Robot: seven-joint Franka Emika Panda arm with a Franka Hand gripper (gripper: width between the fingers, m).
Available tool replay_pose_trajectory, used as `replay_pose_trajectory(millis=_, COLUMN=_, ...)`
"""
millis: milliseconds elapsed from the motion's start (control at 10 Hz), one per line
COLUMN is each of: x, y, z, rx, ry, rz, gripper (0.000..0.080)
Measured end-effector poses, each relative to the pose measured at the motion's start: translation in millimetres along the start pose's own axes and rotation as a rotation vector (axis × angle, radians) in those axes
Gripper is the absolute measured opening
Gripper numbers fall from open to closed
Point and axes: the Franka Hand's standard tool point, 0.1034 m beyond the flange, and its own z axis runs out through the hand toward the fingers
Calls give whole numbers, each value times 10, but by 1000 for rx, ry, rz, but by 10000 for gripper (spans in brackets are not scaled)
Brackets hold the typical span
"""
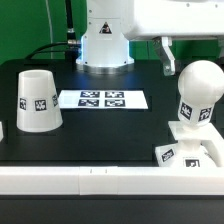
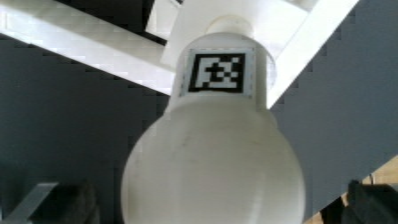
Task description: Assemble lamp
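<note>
My gripper (image 1: 174, 60) hangs right at the bulb (image 2: 214, 150). In the exterior view one light grey finger (image 1: 165, 55) stands just beside the bulb's round head. I can't find the other finger there, but my jaws are apart, not clamped on it.

The bulb fills the wrist view, round head nearest me and tagged neck beyond it. Its long axis therefore runs straight away from my palm, down toward the table, and the bulb leans to the right in the exterior view. That is what the coming move turns on: the bulb lies directly beneath me, about where my fingers should straddle it. I judge that any lift, press or twist has to follow that leaning axis, or the stem will tip.

Below the head, the stem meets the base (image 1: 195, 152) and touches it; whether it is fully seated I can't tell.

Farthest from me, well across the table, the shade (image 1: 37, 100) sits mouth down. The marker board (image 1: 102, 99) lies between it and me. The shade looks to be the part not yet fitted.
</note>
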Motion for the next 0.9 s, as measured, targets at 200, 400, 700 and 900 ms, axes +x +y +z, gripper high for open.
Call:
replay_pose_trajectory(millis=200, x=-22, y=28, z=44, rx=6, ry=-30, rz=7, gripper=698)
replay_pose_trajectory(millis=400, x=-57, y=2, z=60, rx=38, ry=-149, rz=11, gripper=698)
replay_pose_trajectory(millis=700, x=-76, y=-38, z=79, rx=93, ry=-347, rz=21, gripper=698)
replay_pose_trajectory(millis=900, x=-48, y=-92, z=132, rx=131, ry=-476, rz=22, gripper=698)
